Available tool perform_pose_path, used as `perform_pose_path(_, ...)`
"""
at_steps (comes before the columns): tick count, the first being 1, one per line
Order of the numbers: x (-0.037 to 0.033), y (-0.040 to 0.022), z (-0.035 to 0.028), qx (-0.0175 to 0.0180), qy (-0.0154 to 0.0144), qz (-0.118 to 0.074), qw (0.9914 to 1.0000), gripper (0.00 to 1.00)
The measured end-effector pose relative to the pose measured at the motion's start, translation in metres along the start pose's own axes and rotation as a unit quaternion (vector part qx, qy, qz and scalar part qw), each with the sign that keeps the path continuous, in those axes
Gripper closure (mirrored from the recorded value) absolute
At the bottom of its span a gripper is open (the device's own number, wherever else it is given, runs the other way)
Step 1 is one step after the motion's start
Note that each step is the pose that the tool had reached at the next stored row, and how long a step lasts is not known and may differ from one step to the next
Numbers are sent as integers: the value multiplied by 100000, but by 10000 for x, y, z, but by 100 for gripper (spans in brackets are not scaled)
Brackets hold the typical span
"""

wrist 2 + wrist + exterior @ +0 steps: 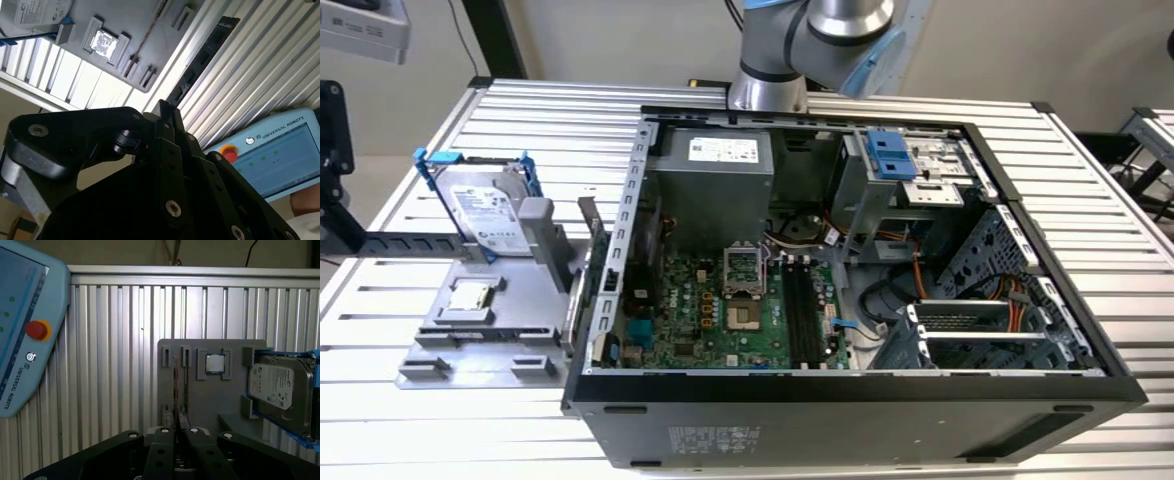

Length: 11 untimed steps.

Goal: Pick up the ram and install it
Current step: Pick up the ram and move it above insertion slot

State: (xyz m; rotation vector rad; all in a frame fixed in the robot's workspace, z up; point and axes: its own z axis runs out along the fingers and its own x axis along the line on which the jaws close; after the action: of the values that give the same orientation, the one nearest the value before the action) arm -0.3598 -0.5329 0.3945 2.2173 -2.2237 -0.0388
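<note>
Now | gripper (pixel 167 110) pinched on ram (pixel 202 59) end | ram apparently clear of grey tray (pixel 210 400) | CPU (pixel 215 362) in tray

Exterior view bright, even overhead light — table slats (pixel 454 432) blown near white, computer case (pixel 854 425) inside in shadow. Second wrist view: glare on the slats, ram (pixel 200 60) and gripper (pixel 164 107) dark against it — gripper body soft.

HDD (pixel 487 212), CPU (pixel 470 296), open PC case (pixel 854 420).
</note>
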Motion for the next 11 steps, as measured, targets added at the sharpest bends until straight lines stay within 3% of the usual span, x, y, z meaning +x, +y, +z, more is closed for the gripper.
perform_pose_path(4,0,-106,-1,4,-5,4,100000,100)
perform_pose_path(11,-1,-362,-6,-32,-1,6,100000,100)
